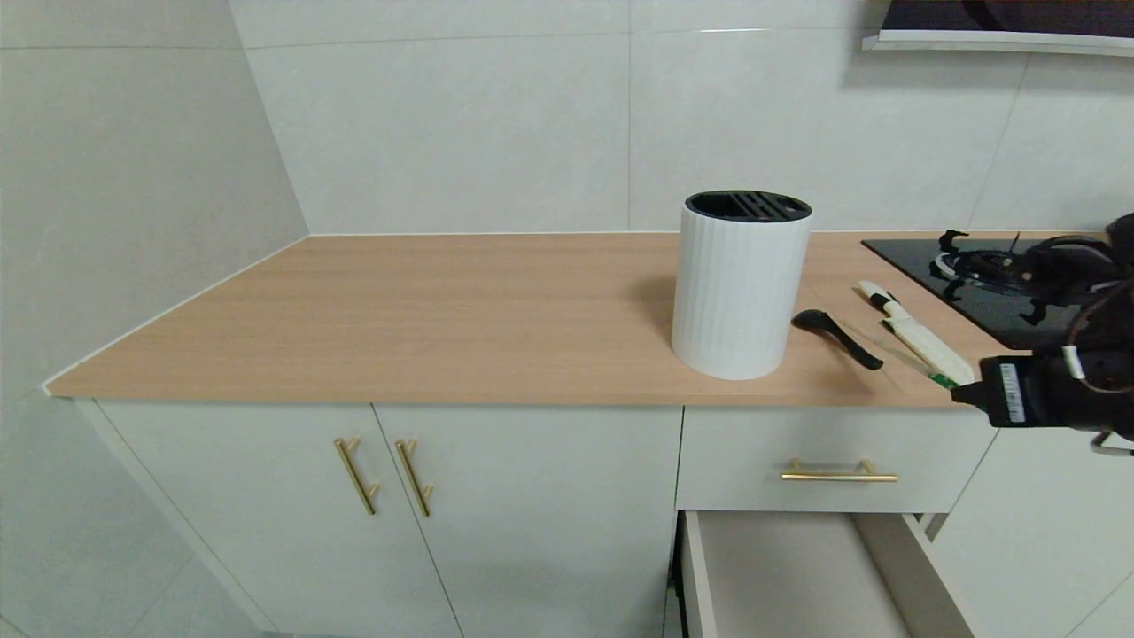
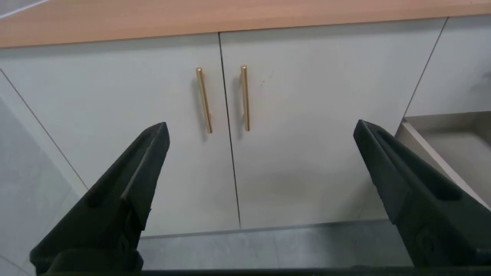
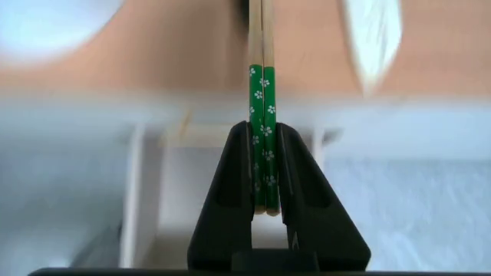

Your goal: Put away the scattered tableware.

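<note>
Right gripper (image 3: 265,153) is clamped on the chopsticks (image 3: 261,84) by their green ends at the counter (image 1: 443,310) front edge, probably to lift them into the white holder (image 1: 740,292) nearby. Left gripper (image 2: 261,134) is spread wide, holding nothing, facing the cabinet doors (image 2: 230,153).

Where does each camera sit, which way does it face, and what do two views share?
Head view: on the robot's head, looking forward and down at the counter; the right arm shows at its right edge.
Left wrist view: on the left wrist, facing the cabinet doors; the left gripper frames it, jaws open.
Right wrist view: on the right wrist, facing the counter edge; the right gripper has its jaws shut on the chopsticks.
Shared: head and left wrist views both show the cabinet doors and open drawer.
</note>
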Available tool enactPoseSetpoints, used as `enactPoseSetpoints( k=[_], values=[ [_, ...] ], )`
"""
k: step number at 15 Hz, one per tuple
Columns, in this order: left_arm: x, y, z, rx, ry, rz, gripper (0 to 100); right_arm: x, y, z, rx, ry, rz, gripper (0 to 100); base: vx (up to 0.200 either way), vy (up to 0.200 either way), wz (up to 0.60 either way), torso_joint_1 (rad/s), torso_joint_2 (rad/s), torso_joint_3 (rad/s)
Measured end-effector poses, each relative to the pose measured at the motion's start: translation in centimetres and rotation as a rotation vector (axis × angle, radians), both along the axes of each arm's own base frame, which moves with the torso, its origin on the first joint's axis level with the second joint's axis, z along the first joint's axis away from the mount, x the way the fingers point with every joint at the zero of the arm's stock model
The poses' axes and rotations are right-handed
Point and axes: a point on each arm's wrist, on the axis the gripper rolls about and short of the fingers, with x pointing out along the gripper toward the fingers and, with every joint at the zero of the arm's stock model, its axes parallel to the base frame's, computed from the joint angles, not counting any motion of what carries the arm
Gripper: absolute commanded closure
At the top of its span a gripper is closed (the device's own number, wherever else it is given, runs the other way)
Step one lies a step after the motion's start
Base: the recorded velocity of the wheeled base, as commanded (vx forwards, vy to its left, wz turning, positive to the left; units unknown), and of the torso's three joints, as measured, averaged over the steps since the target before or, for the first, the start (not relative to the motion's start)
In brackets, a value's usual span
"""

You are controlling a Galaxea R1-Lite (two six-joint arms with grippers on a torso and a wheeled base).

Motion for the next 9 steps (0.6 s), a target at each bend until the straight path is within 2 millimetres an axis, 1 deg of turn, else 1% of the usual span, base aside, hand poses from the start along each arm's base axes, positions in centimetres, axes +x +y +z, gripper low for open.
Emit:
enactPoseSetpoints(
  k=[2, 4, 5, 6, 9],
  values=[
    [0.0, 0.0, 0.0, 0.000, 0.000, 0.001, 0, -4.6, -0.1, 1.6, 0.091, -0.021, 0.136, 100, 0.000, 0.000, 0.00, 0.000, 0.00, 0.000],
    [0.0, 0.0, 0.0, 0.000, 0.000, 0.000, 0, -8.3, -0.3, 2.2, 0.114, -0.018, 0.261, 100, 0.000, 0.000, 0.00, 0.000, 0.00, 0.000],
    [0.0, 0.0, 0.0, 0.000, 0.000, 0.000, 0, -9.6, -0.3, 2.4, 0.111, -0.029, 0.303, 100, 0.000, 0.000, 0.00, 0.000, 0.00, 0.000],
    [0.0, 0.0, 0.0, 0.000, 0.000, 0.000, 0, -10.3, -0.2, 2.5, 0.111, -0.040, 0.328, 100, 0.000, 0.000, 0.00, 0.000, 0.00, 0.000],
    [0.0, 0.0, 0.0, 0.000, 0.000, 0.000, 0, -11.4, 0.0, 2.2, 0.111, -0.048, 0.376, 100, 0.000, 0.000, 0.00, 0.000, 0.00, 0.000]
  ],
)
